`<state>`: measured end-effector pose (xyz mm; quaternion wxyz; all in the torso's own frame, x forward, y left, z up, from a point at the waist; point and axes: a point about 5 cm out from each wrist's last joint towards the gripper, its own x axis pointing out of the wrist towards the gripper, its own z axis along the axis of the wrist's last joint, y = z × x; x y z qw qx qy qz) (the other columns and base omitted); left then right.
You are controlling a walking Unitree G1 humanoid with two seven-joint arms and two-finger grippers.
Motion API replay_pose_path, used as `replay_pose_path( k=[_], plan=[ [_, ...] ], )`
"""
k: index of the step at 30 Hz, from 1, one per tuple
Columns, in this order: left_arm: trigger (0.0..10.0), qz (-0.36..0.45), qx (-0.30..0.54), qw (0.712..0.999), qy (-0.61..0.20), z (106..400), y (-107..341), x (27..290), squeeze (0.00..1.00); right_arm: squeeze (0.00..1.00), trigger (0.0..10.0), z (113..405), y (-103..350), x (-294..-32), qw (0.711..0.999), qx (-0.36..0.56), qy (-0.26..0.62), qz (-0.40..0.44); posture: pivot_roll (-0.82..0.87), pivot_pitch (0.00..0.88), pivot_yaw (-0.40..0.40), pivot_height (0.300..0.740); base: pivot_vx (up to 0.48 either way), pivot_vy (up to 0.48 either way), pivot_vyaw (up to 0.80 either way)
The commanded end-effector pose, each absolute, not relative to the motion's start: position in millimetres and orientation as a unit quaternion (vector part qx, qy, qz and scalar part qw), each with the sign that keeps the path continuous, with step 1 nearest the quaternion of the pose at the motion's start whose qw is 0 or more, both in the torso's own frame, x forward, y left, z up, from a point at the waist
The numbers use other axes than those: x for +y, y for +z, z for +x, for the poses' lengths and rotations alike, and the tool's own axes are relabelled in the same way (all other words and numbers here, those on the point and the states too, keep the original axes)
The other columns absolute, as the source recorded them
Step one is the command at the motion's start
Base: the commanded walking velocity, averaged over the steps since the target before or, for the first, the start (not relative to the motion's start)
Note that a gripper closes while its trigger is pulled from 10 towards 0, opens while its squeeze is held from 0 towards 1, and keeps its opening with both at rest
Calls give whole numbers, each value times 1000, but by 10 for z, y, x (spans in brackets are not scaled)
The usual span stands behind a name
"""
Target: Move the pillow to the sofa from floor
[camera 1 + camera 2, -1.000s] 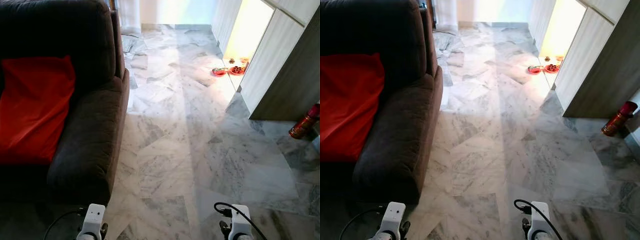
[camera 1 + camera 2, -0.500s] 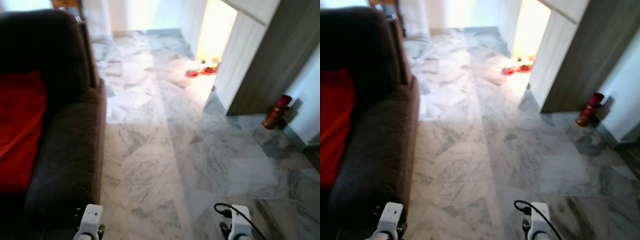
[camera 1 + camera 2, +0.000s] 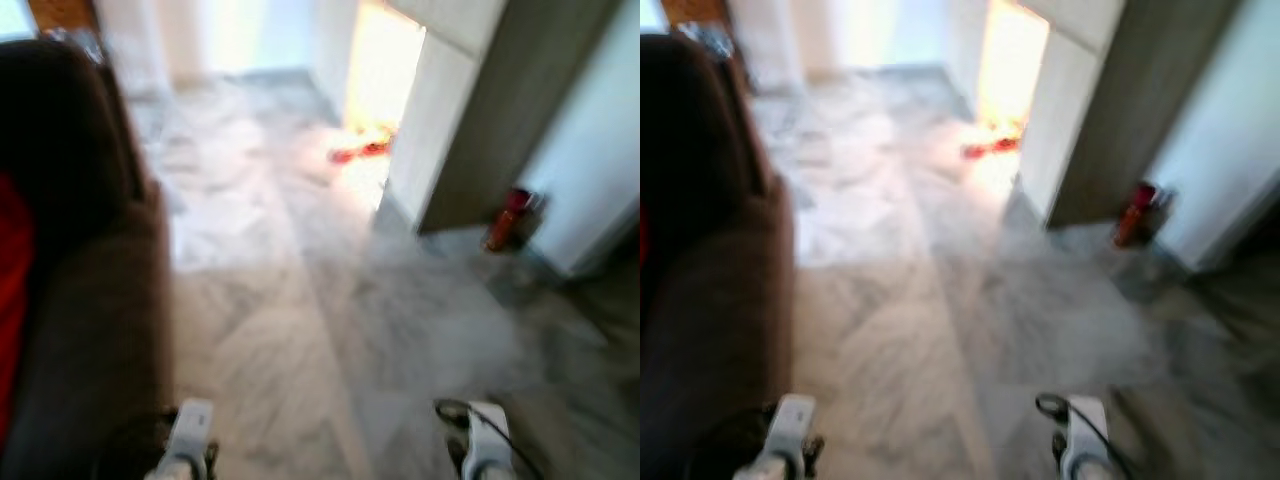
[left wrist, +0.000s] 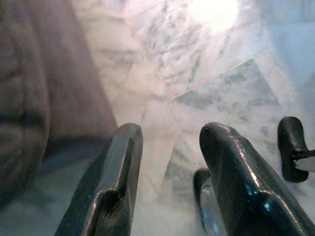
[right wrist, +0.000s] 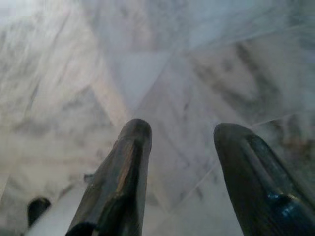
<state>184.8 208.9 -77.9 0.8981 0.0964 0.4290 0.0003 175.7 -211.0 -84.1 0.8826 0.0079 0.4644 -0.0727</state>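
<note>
Now my view has swung right, blurred: sofa (image 3: 70, 300) slid to the left edge, red pillow (image 3: 10, 300) on its seat, barely in frame. Left tool (image 4: 167, 172) and right tool (image 5: 182, 172) both apart, empty, over marble floor (image 3: 330, 320). Looks done.

Sofa (image 3: 70, 300) left, extinguisher (image 3: 505, 218) far right

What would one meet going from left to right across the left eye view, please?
Red pillow → dark sofa → marble floor → red dishes on the floor in the lit doorway → red fire extinguisher by the wall.
</note>
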Motion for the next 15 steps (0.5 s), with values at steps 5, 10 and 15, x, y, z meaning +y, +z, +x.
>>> replay_pose_path(
  k=[5,10,15],
  plan=[
    [10000,97,438,894,-10,1824,-801,2053,0,0,10000,1718,-858,-2118,879,470,-75,9,39,0,-41,740,0,0,-630],
    [10000,95,436,895,-11,1832,-798,2044,0,0,10000,1716,-858,-2118,879,470,-75,8,39,0,-40,740,0,0,-631],
    [10000,95,437,895,-11,1828,-798,2053,0,0,10000,1718,-858,-2117,879,470,-76,8,38,0,-41,740,0,0,-633]
  ],
)
